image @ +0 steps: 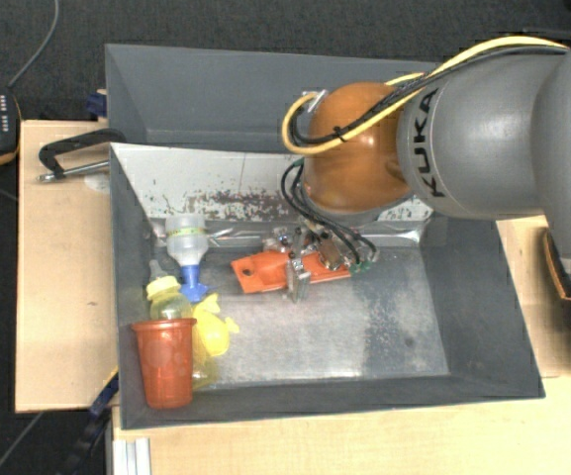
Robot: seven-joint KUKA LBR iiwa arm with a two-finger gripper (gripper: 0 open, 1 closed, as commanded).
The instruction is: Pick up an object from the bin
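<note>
Handling the flat orange piece (257, 271) calls for a judgement from its look: it appears to be thin, rigid plastic, light, and smooth enough to slip. It lies on the floor of the bin (404, 334), near the middle and close to the back wall. The gripper (300, 273) is down directly over its mid-length, and the piece projects on either side.

You cannot tell from this view whether the jaws are released or clenched, so do not assume a grasp. Take hold across the narrow width, near the middle, so that the piece does not tip.

Keep clear of the heap in the left front corner: a red-orange cup (166, 364), yellow items (211, 332), a blue part (194, 287) and a clear funnel-shaped top (185, 237).

Readable writing: "KUKA" on the arm (493, 137). No label can be read on the orange piece.
</note>
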